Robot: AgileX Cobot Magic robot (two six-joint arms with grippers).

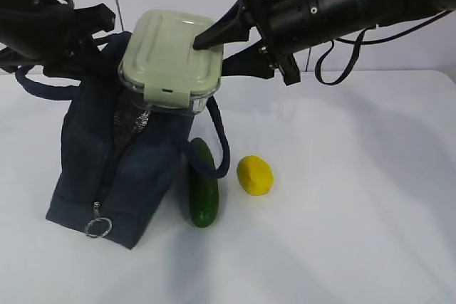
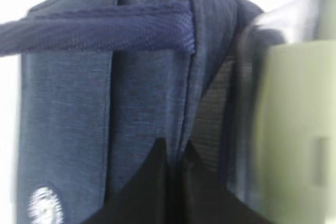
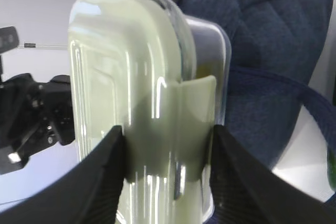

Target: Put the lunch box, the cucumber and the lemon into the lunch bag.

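Note:
My right gripper [image 1: 216, 49] is shut on the lunch box [image 1: 171, 58], a clear container with a sage-green lid, and holds it tilted over the open top of the navy lunch bag [image 1: 114, 169]. In the right wrist view both fingers press the lunch box [image 3: 142, 103] from either side, with the lunch bag [image 3: 262, 51] behind it. My left gripper [image 2: 174, 148] is shut, pinching the lunch bag [image 2: 68, 119] fabric near its top edge; the lunch box [image 2: 294, 129] is a blur at the right. The cucumber [image 1: 202, 184] and the lemon [image 1: 255, 175] lie on the table right of the bag.
The bag's zipper ring pull [image 1: 98, 228] hangs at its near lower corner. One loop handle [image 1: 217, 144] droops toward the cucumber, the other handle [image 2: 100, 32] stretches across the left wrist view. White table [image 1: 356, 211] lies to the right and in front.

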